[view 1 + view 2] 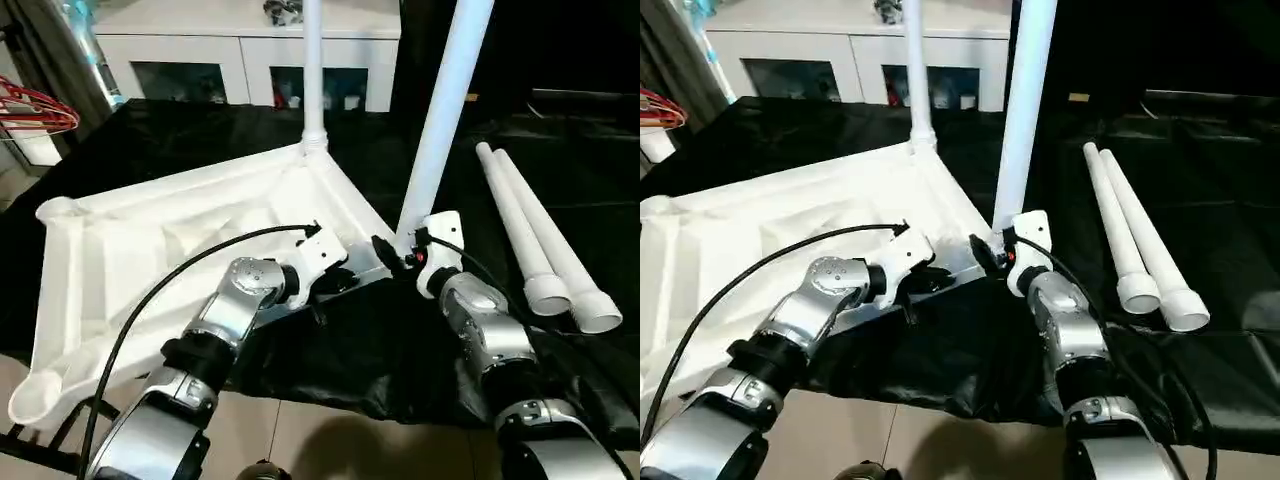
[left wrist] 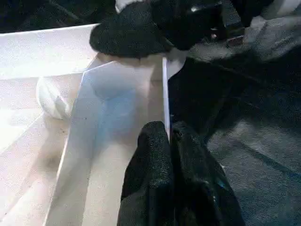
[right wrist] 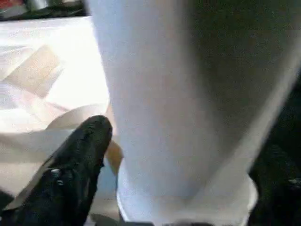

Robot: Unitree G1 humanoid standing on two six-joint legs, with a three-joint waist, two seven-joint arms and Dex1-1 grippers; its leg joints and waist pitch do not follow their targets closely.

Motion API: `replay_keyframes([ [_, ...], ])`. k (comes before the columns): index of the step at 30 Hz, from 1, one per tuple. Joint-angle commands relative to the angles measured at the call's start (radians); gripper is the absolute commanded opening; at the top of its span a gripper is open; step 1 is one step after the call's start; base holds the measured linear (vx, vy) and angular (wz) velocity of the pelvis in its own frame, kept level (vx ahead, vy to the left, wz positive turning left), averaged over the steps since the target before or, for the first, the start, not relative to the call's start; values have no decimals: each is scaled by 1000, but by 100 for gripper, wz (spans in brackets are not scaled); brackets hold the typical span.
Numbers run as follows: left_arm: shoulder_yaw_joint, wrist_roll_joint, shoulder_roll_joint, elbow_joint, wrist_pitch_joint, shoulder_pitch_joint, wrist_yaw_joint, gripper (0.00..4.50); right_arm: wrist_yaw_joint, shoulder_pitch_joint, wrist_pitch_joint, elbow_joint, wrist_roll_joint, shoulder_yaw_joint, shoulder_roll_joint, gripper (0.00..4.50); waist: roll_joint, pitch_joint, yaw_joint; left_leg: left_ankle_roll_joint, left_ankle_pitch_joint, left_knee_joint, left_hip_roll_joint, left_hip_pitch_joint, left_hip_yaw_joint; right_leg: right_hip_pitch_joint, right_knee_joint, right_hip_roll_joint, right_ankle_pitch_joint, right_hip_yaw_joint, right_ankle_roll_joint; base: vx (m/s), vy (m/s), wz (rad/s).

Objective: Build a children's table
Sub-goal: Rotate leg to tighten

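Note:
The white tabletop (image 1: 150, 240) lies underside up on the black cloth. One white leg (image 1: 312, 70) stands upright in the far corner socket. A second leg (image 1: 445, 110) stands in the near right corner socket and leans to the right. Two more legs (image 1: 530, 230) lie side by side on the cloth to the right. My left gripper (image 2: 168, 129) is shut on the tabletop's thin rim (image 2: 165, 94) near that corner. My right gripper (image 1: 400, 255) is at the base of the leaning leg, open, with one finger (image 3: 87, 141) just beside the leg (image 3: 178, 94).
A white cabinet (image 1: 240, 60) with glass doors stands behind the table. A red wire object (image 1: 30, 110) sits at the far left. The black cloth (image 1: 560, 140) covers the work surface, and its front edge drops to the tiled floor (image 1: 330, 440).

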Motion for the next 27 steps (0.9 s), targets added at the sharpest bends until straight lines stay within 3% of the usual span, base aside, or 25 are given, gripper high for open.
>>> replay_keyframes([
  [1,-25,-36,-13,-47,-31,3,-81,0,121,22,8,-9,-8,73,0,388,-15,-65,1,61,-227,-60,46,11,-15,50,-73,-62,-144,39,-202,0,0,0],
  [6,-40,-45,51,-37,-66,-3,-204,0,422,100,5,-160,17,163,-105,388,-16,-63,8,92,-219,-58,49,9,-14,52,-71,-61,-140,38,-208,0,0,0],
  [11,-44,-56,90,-16,-91,-23,-271,0,590,135,24,-237,53,211,-178,388,-18,-57,15,76,-275,-64,53,14,-16,50,-83,-65,-261,39,-194,0,0,0],
  [15,-37,-62,121,22,-119,-52,-336,0,729,160,78,-311,82,243,-234,388,-20,-60,25,79,-258,-62,54,15,-16,47,-79,-63,-240,41,-197,0,0,0],
  [27,-39,-61,162,75,-155,-85,-418,0,825,199,145,-393,109,271,-267,303,-21,-62,43,73,-237,-59,56,17,-16,46,-74,-67,-215,42,-213,0,0,0],
])
